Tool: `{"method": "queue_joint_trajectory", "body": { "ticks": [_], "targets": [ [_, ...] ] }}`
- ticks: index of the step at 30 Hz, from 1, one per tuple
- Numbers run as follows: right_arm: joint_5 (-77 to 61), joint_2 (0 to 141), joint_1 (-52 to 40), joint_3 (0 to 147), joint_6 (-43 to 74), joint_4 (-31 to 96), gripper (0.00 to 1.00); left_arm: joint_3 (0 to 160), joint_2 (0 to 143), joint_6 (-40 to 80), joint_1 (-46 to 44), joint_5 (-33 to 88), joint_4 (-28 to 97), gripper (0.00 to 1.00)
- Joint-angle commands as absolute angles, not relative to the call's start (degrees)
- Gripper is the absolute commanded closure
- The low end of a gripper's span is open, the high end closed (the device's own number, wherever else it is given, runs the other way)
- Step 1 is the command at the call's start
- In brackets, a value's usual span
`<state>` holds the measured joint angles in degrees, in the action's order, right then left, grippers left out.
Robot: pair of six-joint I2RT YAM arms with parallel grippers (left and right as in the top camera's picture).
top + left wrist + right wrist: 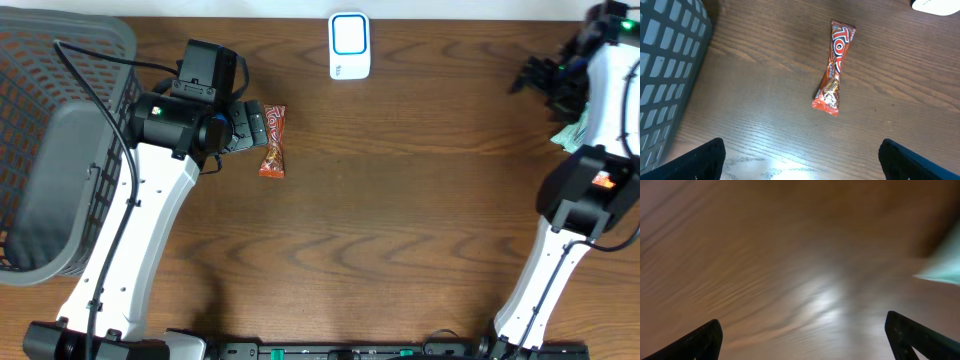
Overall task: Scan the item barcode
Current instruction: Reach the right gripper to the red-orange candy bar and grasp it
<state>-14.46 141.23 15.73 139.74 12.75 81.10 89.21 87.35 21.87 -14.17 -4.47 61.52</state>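
1. Table (400, 220): brown wood grain, a patch of glare in both wrist views.

2. Left arm (140, 220): white with black joints, reaching from the near edge toward the far left.

3. Left claw (801, 147): jaws wide apart, gripping nothing. Its two dark fingers (705, 160) sit at the lower corners of the left wrist view, with bare table between them.

4. Snack bar (834, 70): orange-red wrapper with white lettering, crimped at both ends. It lies flat on the table, left of centre, its long axis running near to far with a slight tilt. It is ahead of the left claw's fingers, not between them. From overhead the claw overlaps the bar's far left corner; contact cannot be told there.

5. Basket (50, 150): grey plastic with slotted walls, at the left edge of the table, apart from the snack bar.

6. Right arm (560, 240): white and black, along the right edge.

7. Right claw (802, 319): jaws wide apart, nothing between them; the right wrist view is blurred.

8. Teal thing (570, 135): near the right edge, partly hidden by the right arm; what it is cannot be told.

9. Scanner (350, 45): white, blue-ringed face, at the far edge near centre, well apart from the snack bar.
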Motion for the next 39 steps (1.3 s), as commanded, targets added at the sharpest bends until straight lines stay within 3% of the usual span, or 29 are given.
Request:
{"method": "queue_joint_trajectory", "body": {
  "ticks": [1, 9, 13, 16, 23, 30, 31, 34, 35, 38, 39],
  "targets": [
    [-29.5, 139.8, 9.1, 138.8, 3.2, 81.6, 0.01, 89.1, 87.2, 21.7, -14.0, -5.0, 61.7, 0.02],
    [-29.5, 139.8, -9.6, 129.8, 6.5, 70.5, 0.02, 89.1, 87.2, 21.7, -14.0, -5.0, 61.7, 0.02],
    [-29.5, 139.8, -17.8, 122.7, 19.1, 54.7, 0.17, 89.1, 87.2, 21.7, -14.0, -5.0, 61.7, 0.02],
    [-29.5, 139.8, -22.7, 118.5, 30.4, 44.2, 0.23, 89.1, 87.2, 21.7, -14.0, -5.0, 61.7, 0.02],
    [-27.0, 139.8, -29.1, 115.2, 36.4, 38.7, 0.23, 89.1, 87.2, 21.7, -14.0, -5.0, 61.7, 0.02],
    [-24.3, 139.9, -33.6, 109.9, 37.9, 35.0, 0.34, 89.1, 87.2, 21.7, -14.0, -5.0, 61.7, 0.02],
    [-24.3, 139.9, -33.9, 109.4, 37.9, 34.7, 0.37, 89.1, 87.2, 21.7, -14.0, -5.0, 61.7, 0.02],
    [-23.3, 139.9, -34.4, 108.0, 37.6, 34.1, 0.64, 89.1, 87.2, 21.7, -14.0, -5.0, 61.7, 0.02],
    [-23.0, 139.9, -34.4, 107.9, 37.3, 34.0, 0.67, 89.1, 87.2, 21.7, -14.0, -5.0, 61.7, 0.02],
    [-23.0, 139.8, -34.2, 107.9, 33.5, 34.3, 0.99, 89.1, 87.2, 21.7, -14.0, -5.0, 61.7, 0.02],
    [-23.0, 139.8, -33.7, 107.9, 33.1, 35.2, 0.99, 89.1, 87.2, 21.7, -14.0, -5.0, 61.7, 0.02]
  ]
}}
